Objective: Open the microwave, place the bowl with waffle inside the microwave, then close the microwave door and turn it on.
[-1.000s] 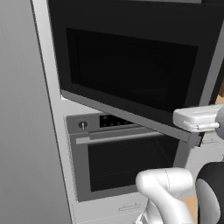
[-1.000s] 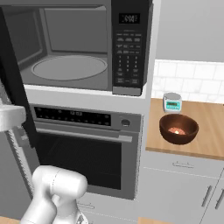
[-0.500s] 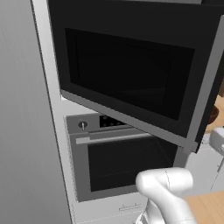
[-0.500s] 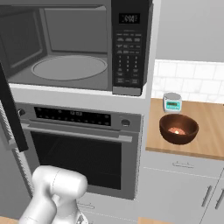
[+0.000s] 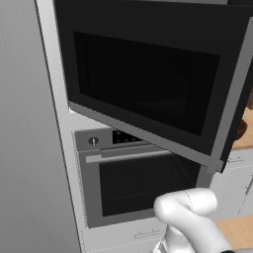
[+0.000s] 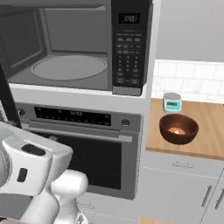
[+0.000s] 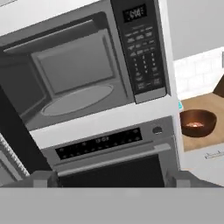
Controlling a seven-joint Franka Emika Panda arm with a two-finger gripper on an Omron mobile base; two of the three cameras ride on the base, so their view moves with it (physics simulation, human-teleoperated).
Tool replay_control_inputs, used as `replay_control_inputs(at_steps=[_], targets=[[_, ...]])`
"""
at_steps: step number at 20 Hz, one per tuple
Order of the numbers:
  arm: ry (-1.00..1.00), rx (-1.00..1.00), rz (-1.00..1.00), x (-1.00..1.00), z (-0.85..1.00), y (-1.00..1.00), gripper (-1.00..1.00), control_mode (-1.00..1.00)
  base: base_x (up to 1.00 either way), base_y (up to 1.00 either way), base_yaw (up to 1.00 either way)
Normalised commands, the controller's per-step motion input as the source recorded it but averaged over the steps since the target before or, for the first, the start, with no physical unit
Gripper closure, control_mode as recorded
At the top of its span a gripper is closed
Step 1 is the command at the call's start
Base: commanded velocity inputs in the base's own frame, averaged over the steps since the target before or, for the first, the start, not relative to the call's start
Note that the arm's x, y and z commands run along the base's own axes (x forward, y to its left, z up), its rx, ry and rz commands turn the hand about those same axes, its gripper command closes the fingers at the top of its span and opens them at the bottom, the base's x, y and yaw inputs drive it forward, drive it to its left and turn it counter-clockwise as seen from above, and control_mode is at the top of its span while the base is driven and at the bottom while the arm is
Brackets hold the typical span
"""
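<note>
We note the microwave (image 6: 74, 48) set into the tall cabinet column above the steel-fronted oven (image 6: 83, 148), its cavity lit grey and exposed, with a round pale turntable (image 6: 69, 68) lying flat on the cavity floor. The keypad strip (image 6: 129, 48) runs down the right side of the cavity, black with rows of small pale buttons and a small display at its top; we cannot read the characters on the display or the button legends. The microwave door (image 5: 148, 84) stands swung wide open to the left, a large black panel with a dark glass window, a grey trim along its lower edge and a grey vertical bar handle (image 5: 232, 104) at its free edge. In the hand view the door shows edge-on as a dark slab at the lower left. To the right of the oven, a wooden surface (image 6: 210, 131) carries a dark brown bowl (image 6: 178, 128) with a small pale orange-brown piece, the waffle (image 6: 176, 131), at its bottom. Just behind the bowl stands a small white-and-teal timer (image 6: 172, 103), its face too small to read. The hand (image 7: 111, 178) points at the oven and microwave front, its two finger tips (image 7: 41, 178) spread wide apart with nothing between them, clear of the door.
</note>
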Motion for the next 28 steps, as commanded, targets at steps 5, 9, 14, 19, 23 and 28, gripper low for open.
replay_control_inputs(at_steps=[5,9,14,19,23,28], targets=[[0.25,0.43,0.37,0.8,-0.19,-0.38,-1.0,-1.0,0.0,0.0,0.0],[0.21,0.44,0.27,1.0,-0.48,-0.11,-1.0,-1.0,0.0,0.0,0.0],[0.04,0.33,0.22,1.0,-0.81,0.01,-1.0,-1.0,0.0,0.0,0.0],[0.0,0.23,0.04,0.83,-0.03,0.38,-1.0,-1.0,0.0,0.0,0.0],[0.1,0.05,0.08,0.53,0.0,0.65,-1.0,-1.0,0.0,0.0,0.0],[0.22,0.0,0.18,0.34,0.0,0.58,-1.0,-1.0,0.0,0.0,0.0]])
